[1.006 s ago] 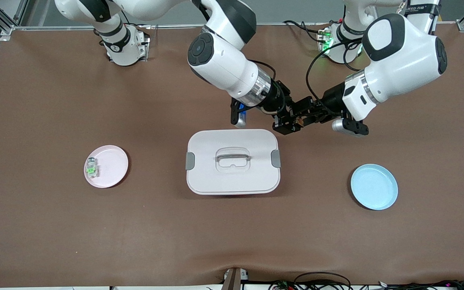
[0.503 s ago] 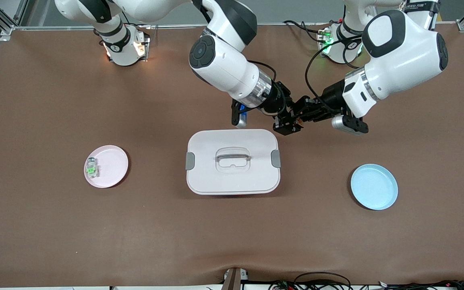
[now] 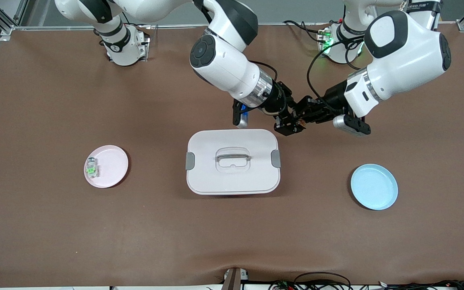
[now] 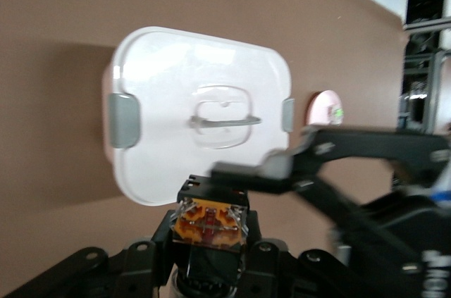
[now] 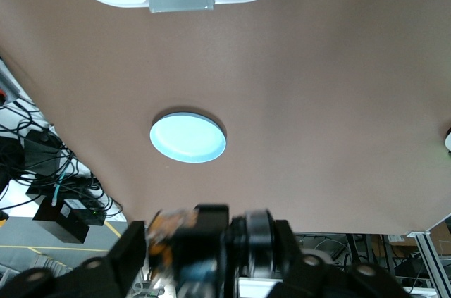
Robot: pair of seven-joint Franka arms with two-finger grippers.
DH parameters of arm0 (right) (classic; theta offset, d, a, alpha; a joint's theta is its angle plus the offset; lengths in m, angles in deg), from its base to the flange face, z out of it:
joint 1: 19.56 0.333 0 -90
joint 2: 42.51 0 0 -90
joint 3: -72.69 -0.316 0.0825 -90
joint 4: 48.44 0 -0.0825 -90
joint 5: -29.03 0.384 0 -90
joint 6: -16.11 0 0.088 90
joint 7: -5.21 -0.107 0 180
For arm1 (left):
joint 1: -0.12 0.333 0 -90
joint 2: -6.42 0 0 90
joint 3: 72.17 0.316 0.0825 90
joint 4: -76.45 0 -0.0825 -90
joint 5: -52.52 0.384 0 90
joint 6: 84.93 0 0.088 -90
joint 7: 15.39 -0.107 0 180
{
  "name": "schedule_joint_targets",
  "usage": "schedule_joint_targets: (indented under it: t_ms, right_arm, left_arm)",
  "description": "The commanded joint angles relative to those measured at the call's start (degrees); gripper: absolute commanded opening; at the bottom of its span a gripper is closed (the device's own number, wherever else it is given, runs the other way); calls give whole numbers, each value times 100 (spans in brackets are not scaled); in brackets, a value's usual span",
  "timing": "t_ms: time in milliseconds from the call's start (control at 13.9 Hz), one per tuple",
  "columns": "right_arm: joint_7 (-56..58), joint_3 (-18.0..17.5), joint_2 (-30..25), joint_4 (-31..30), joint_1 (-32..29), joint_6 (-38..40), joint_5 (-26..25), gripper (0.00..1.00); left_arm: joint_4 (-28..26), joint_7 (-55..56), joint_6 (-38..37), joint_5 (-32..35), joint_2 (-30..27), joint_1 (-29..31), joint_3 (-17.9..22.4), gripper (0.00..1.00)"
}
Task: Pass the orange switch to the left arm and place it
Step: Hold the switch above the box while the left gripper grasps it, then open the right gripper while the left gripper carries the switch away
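Left claw [image 3: 302, 117] pinches the orange switch [image 4: 210, 220]; right claw [image 3: 292, 123] beside it, grip unclear

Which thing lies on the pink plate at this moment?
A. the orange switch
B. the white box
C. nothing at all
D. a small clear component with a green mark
D: the small clear component with a green mark sits on the pink plate, toward the right arm's end of the table.

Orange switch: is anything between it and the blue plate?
Nothing visible does. The left tool holds the orange switch above the table beside the box, right tool alongside; only bare table reaches the blue plate.
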Motion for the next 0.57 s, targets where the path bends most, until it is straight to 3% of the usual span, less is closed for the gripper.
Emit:
schedule_joint_targets:
  t_ms: [0,503]
  right_arm:
    - [-85,12,47,210,-41,17,79,100]
    - [29,12,47,210,-111,87,79,100]
  left_arm:
    - [-79,-405,-421,604,-58,290,-11,0]
    - [-70,-1434,-685,1940,143,615,33,0]
